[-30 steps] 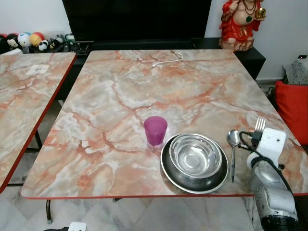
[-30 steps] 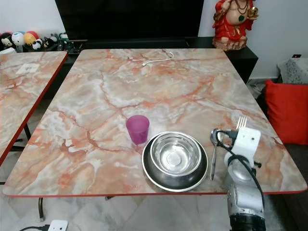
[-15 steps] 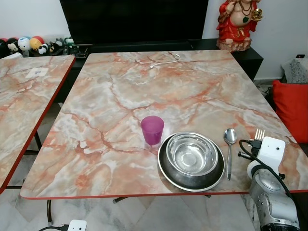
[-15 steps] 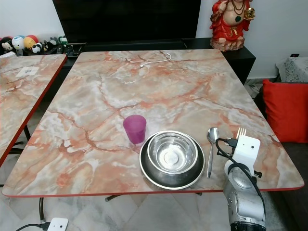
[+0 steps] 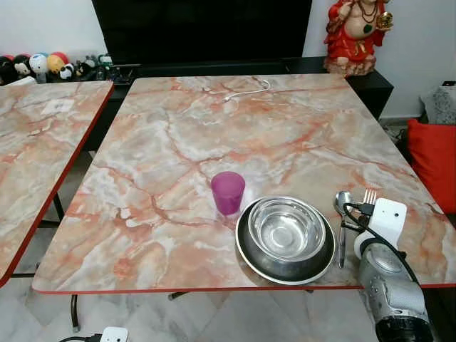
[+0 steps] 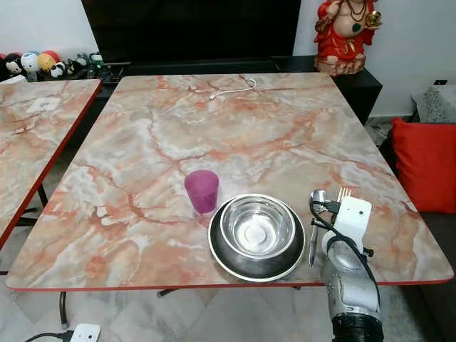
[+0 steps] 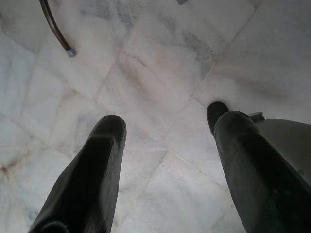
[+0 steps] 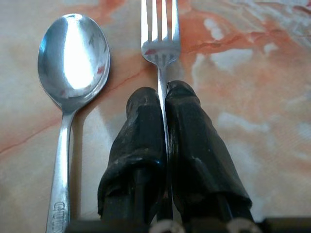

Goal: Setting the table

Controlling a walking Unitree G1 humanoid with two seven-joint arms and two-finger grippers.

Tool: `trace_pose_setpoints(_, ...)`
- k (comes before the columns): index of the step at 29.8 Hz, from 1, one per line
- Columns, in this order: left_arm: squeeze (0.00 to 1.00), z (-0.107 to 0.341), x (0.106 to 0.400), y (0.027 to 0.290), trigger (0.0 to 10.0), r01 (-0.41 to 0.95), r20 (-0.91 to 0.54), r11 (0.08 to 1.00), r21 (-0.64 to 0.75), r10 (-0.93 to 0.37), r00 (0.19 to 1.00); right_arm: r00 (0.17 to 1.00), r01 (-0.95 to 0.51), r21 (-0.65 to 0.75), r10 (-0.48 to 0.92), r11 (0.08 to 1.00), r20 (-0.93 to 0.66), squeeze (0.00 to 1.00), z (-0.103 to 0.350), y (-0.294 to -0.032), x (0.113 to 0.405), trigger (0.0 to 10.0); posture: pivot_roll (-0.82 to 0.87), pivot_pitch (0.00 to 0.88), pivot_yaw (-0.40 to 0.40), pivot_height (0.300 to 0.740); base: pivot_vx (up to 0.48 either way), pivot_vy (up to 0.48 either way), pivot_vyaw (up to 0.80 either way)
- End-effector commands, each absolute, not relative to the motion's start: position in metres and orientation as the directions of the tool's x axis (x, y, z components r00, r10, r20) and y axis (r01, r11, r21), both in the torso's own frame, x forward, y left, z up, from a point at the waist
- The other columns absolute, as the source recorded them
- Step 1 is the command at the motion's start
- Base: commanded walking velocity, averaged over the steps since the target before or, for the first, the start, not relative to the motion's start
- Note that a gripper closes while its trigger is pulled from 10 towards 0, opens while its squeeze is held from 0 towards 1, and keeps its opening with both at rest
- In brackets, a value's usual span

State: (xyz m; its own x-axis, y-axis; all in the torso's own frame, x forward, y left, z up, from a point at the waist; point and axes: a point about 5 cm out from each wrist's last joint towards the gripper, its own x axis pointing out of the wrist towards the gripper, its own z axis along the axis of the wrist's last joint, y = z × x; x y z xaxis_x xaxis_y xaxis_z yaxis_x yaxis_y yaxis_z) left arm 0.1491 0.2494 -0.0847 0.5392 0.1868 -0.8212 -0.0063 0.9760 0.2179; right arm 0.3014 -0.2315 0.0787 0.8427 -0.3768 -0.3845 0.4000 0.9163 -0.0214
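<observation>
We have our right gripper pinched tight on the fork, its tines pointing away from the fingertips, low over the marble table and just beside the spoon. Beyond the spoon on the side away from our claw sit the steel bowl in its plate and the purple cup, so this place looks nearly set. What remains, we judge, is letting the fork go; our left gripper hangs spread apart over the floor.
</observation>
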Motion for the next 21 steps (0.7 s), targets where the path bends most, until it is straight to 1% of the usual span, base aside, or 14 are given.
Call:
trace_pose_setpoints(1, 0.00, -0.0868, 0.1434, 0.2506, 10.0, 0.003, -0.833, 0.974, 0.226, 0.192, 0.519, 0.847, 0.398, -0.018, -0.375, 0.917, -0.378, 0.00, 0.0797, -0.2310, 0.3043, 10.0, -0.10, 0.034, 0.035, 0.740, 0.000, 0.000, 0.00)
trace_pose_setpoints(10, 0.00, -0.0865, 0.1449, 0.2500, 10.0, 0.007, -0.833, 0.974, 0.227, 0.190, 0.520, 0.832, 0.419, -0.026, -0.395, 0.908, -0.389, 0.00, 0.0748, -0.2350, 0.3032, 10.0, -0.10, 0.032, 0.039, 0.740, 0.000, 0.000, 0.00)
trace_pose_setpoints(21, 0.00, -0.0865, 0.1452, 0.2497, 10.0, 0.005, -0.832, 0.974, 0.227, 0.192, 0.521, 0.832, 0.413, -0.017, -0.385, 0.910, -0.398, 0.00, 0.0713, -0.2333, 0.3054, 10.0, -0.10, 0.033, 0.035, 0.740, 0.000, 0.000, 0.00)
